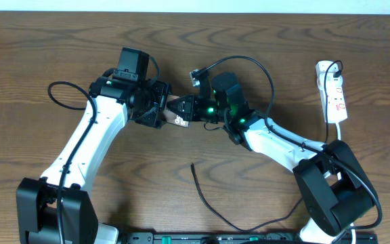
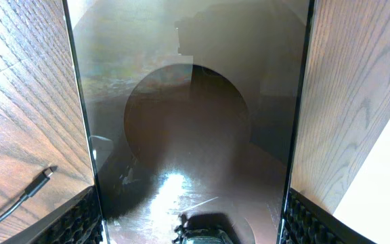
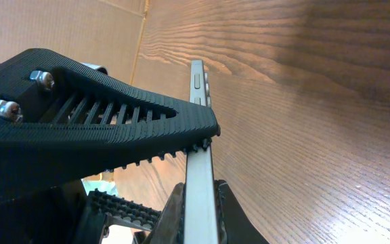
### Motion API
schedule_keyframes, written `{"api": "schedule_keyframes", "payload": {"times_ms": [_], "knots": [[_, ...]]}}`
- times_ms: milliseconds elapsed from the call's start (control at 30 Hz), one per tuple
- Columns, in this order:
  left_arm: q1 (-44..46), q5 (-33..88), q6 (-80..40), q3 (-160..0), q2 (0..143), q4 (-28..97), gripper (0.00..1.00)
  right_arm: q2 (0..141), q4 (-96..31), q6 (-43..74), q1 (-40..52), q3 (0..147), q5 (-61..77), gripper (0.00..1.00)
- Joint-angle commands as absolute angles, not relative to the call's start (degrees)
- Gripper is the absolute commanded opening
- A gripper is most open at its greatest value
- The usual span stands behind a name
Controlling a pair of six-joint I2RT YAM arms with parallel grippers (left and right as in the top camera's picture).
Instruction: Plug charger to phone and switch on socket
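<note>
phone clamped edgewise in right pincer, spanning left pincer

We can read no text. The socket, well apart from the right gripper, bears red markings too small to read; the phone, in the left gripper, shows only glare.

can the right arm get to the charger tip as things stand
Probably not yet: the right pincer is shut on the edge of the phone, with the left pincer gripping it too. The charger lies on the table, bare wood around its tip, so only that grip seems in the way.
</note>
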State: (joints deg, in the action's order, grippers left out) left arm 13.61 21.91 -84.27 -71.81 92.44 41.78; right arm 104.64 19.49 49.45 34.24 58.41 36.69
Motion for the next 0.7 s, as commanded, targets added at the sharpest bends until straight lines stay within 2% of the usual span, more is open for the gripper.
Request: {"api": "schedule_keyframes", "payload": {"times_ms": [0,67,100,300,600,667], "knots": [[14.2,23.7,-84.8,-72.0,91.3,41.7,0.15,104.8,20.8,50.1,35.6,59.2,40.7,0.01],[14.2,23.7,-84.8,-72.0,91.3,41.7,0.16,104.8,20.8,50.1,35.6,59.2,40.7,0.01],[14.2,23.7,-84.8,-72.0,91.3,41.7,0.24,104.8,20.8,50.1,35.6,59.2,40.7,0.01],[14.2,23.7,-84.5,-72.0,91.3,41.8,0.43,104.8,20.8,50.1,35.6,59.2,40.7,0.01],[14.2,23.7,-84.5,-72.0,91.3,42.0,0.87,104.8,20.8,50.1,35.6,59.2,40.8,0.01],[14.2,23.7,-84.6,-72.0,91.3,42.2,0.91,104.8,20.8,50.1,35.6,59.2,40.9,0.01]]}}
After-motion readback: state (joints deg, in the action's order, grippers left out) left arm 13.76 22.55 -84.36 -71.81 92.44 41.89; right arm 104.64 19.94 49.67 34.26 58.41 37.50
